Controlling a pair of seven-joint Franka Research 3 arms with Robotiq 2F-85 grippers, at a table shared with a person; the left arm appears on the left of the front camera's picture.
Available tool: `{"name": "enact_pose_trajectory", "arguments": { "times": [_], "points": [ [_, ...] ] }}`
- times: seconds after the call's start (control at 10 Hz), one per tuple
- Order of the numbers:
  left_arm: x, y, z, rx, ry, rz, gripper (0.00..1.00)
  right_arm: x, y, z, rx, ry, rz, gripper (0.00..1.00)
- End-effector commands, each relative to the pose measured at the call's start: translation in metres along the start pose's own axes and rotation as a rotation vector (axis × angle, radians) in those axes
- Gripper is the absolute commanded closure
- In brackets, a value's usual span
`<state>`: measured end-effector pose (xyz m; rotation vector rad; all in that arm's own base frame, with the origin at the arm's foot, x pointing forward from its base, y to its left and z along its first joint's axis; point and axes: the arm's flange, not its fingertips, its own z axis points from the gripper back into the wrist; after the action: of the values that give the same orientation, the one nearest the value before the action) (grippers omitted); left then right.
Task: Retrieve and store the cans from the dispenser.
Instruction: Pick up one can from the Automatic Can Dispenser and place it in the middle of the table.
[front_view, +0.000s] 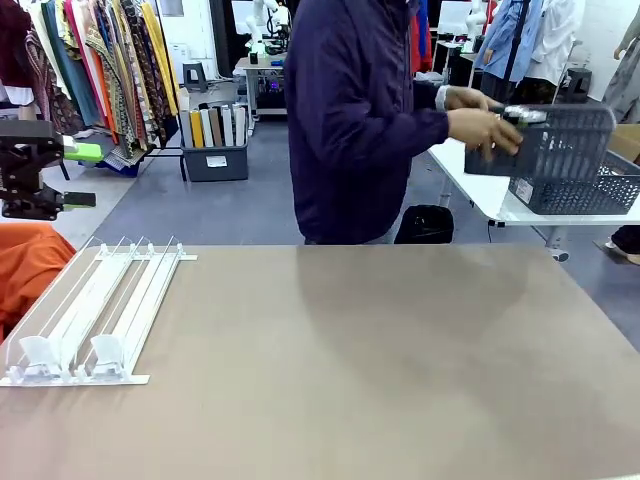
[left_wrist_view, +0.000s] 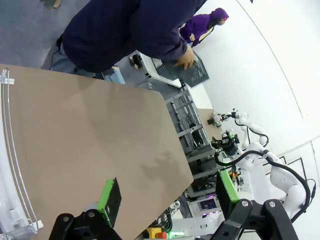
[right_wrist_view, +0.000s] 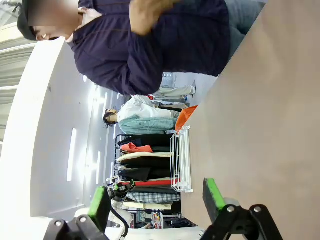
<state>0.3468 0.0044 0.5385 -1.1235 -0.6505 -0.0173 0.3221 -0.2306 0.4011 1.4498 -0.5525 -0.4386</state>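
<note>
The white dispenser (front_view: 95, 315) lies on the table's left part, its lanes bare; its rails also run along the edge in the left wrist view (left_wrist_view: 7, 150) and show far off in the right wrist view (right_wrist_view: 181, 160). I cannot make out any cans; a blurred dark-and-silver thing at the person's hand (front_view: 485, 128) cannot be identified. My left gripper (front_view: 82, 176) hangs open above the table's far left edge, apart from the dispenser, with nothing between its fingers (left_wrist_view: 167, 195). My right gripper (right_wrist_view: 156, 200) is open too, holding nothing, over the table.
A person in a dark blue jacket (front_view: 350, 120) stands at the far side, turned to a dark grey mesh basket (front_view: 560, 150) on a white side table (front_view: 480, 185). The same basket (left_wrist_view: 192, 72) appears in the left wrist view. Orange cloth (front_view: 30, 265) lies at the left.
</note>
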Motion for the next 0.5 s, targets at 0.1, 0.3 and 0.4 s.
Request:
{"name": "enact_pose_trajectory", "arguments": {
  "times": [0.1, 0.3, 0.4],
  "points": [
    [0.0004, 0.0006, -0.0025, -0.021, -0.015, -0.011, 0.00, -0.0001, 0.0050, 0.0011, 0.004, 0.005, -0.015, 0.00],
    [0.0004, 0.0006, -0.0025, -0.021, -0.015, -0.011, 0.00, -0.0001, 0.0050, 0.0011, 0.004, 0.005, -0.015, 0.00],
    [0.0004, 0.0006, -0.0025, -0.021, -0.015, -0.011, 0.00, -0.0001, 0.0050, 0.0011, 0.004, 0.005, -0.015, 0.00]
  ]
}}
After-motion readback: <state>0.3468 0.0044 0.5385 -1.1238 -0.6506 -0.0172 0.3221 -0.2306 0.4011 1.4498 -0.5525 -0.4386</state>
